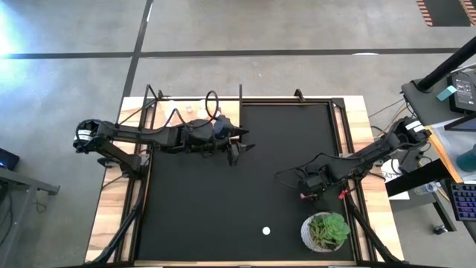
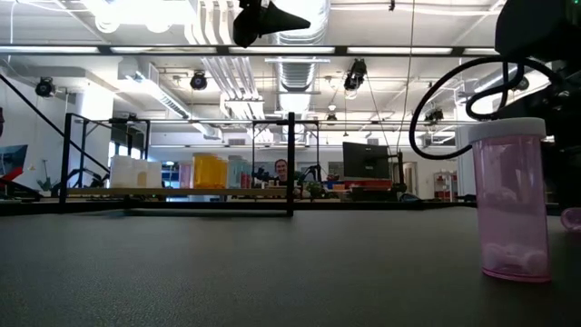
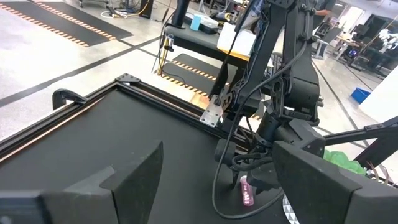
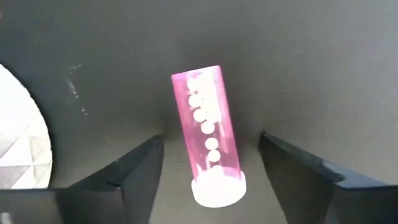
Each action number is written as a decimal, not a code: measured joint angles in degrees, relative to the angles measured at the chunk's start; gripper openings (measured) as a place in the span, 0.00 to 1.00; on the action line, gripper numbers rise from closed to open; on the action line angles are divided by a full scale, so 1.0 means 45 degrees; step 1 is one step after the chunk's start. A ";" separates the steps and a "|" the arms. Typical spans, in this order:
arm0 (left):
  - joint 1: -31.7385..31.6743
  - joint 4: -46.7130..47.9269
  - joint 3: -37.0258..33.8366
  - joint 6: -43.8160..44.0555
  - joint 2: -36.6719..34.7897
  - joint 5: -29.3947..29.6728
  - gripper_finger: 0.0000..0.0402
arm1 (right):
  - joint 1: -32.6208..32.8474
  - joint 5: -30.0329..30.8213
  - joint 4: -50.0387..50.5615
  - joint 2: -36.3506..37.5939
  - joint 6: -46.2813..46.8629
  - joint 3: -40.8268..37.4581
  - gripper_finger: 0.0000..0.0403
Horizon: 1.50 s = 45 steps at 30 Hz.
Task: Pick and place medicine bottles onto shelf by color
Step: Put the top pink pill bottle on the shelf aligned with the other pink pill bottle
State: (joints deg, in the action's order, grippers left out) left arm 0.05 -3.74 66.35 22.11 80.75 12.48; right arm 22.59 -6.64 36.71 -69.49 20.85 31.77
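Observation:
A pink medicine bottle (image 4: 206,130) with a white cap (image 4: 217,188) lies on its side on the black mat (image 1: 223,201), near the plant. My right gripper (image 1: 306,190) points steeply down over it, open, one finger on each side and clear of it. A second pink bottle (image 2: 513,200) stands upright on its base near the mat's front edge, showing as a white cap (image 1: 266,231) from above. The shelf (image 2: 182,193) at the far left carries white bottles (image 2: 127,173) and orange bottles (image 2: 209,171). My left gripper (image 1: 242,145) hangs open above the mat's far middle, holding nothing.
A green plant in a white pot (image 1: 326,231) stands at the mat's near right corner, close beside my right gripper; its pot rim (image 4: 18,143) shows in the right wrist view. The mat's left and middle (image 1: 193,208) are bare. Cables loop off the right arm (image 1: 286,175).

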 joint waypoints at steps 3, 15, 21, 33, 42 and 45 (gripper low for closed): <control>0.0000 -0.0010 0.0000 0.0000 0.0000 -0.0003 0.71 | -0.0005 0.0154 0.0023 0.0000 0.0253 0.0000 0.56; -0.0015 -0.0074 0.0000 -0.0005 0.0000 -0.0051 0.71 | 0.0000 -0.0006 0.0399 0.0073 0.0474 0.0290 0.51; 0.0010 -0.0953 0.0002 -0.0005 0.0000 -0.0294 0.71 | 0.0002 0.0061 0.0619 0.0092 0.0609 0.0849 0.44; 0.0015 -0.1147 0.0002 -0.0010 0.0000 -0.0425 0.71 | 0.0000 0.0145 0.0630 0.0054 0.0607 0.0865 0.36; 0.0015 -0.0945 -0.0005 -0.0015 0.0000 -0.0430 0.71 | 0.0000 0.0484 0.0759 -0.0607 0.0401 0.0733 0.36; 0.0015 -0.0943 -0.0005 -0.0015 0.0000 -0.0430 0.71 | 0.0000 0.0654 0.0717 -0.0923 0.0376 0.0740 0.35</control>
State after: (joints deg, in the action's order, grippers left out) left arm 0.12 -7.98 66.32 22.04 80.75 10.55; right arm 22.59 -3.70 39.94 -73.65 22.55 35.10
